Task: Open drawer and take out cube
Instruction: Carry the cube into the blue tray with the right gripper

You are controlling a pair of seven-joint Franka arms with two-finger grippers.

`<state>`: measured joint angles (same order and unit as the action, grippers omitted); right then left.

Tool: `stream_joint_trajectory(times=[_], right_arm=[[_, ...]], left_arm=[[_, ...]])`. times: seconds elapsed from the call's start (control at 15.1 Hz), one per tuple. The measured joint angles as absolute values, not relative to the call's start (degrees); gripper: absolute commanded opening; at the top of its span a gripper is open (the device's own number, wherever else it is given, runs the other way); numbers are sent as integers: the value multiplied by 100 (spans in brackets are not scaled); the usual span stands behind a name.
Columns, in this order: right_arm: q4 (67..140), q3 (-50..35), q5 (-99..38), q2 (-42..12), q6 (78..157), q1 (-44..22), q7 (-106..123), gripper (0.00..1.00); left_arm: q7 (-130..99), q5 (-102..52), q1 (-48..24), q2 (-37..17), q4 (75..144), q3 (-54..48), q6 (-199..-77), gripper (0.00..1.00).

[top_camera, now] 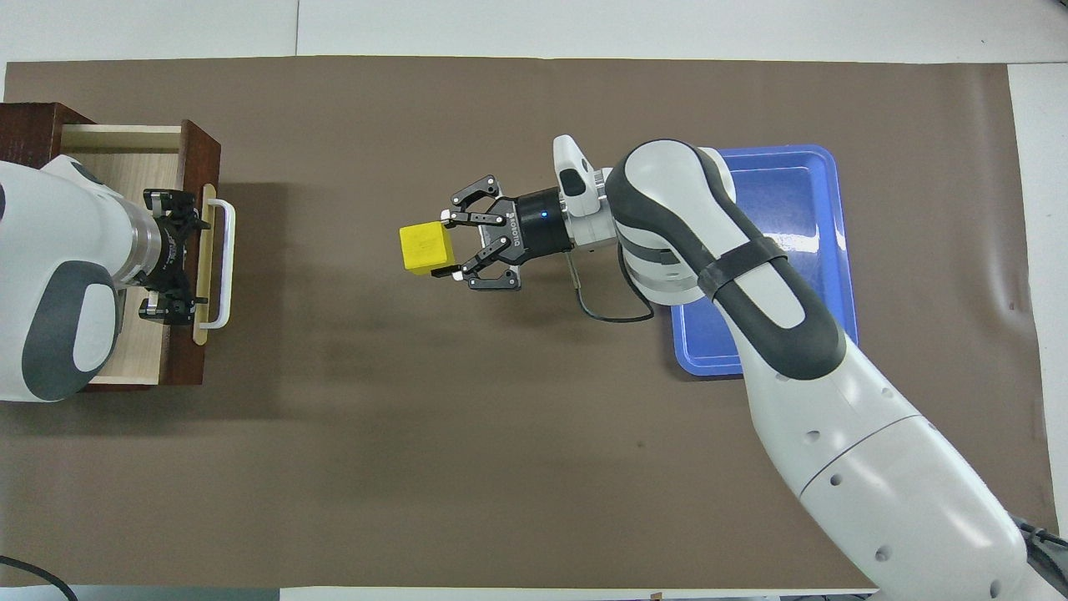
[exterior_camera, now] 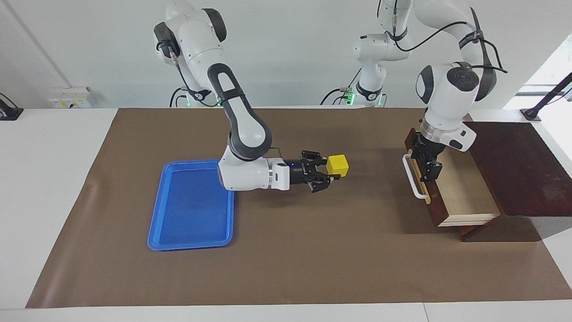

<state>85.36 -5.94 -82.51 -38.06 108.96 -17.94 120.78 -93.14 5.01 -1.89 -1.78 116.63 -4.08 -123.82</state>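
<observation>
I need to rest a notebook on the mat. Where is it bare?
Bare: the brown mat along the edge farthest from the robots, and between the cube and drawer. Crowded: around the blue tray, where the right arm reaches.

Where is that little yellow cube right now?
The cube is up in the air, held by the right gripper over the brown mat mid-table, between the blue tray and the open drawer.
</observation>
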Motion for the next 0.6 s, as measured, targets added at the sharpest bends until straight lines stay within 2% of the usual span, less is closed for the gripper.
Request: stream_joint_trajectory(times=[0.33, 0.6], right_arm=[[8534, -545, -7281, -3807, 10295, -844, 12057, 0], [8552, -526, -6507, -3821, 9949, 57, 12057, 0]], left_arm=[[-8941, 415, 137, -165, 11642, -480, -12394, 100], [-7976, 514, 989, -215, 11588, -400, -12630, 100]])
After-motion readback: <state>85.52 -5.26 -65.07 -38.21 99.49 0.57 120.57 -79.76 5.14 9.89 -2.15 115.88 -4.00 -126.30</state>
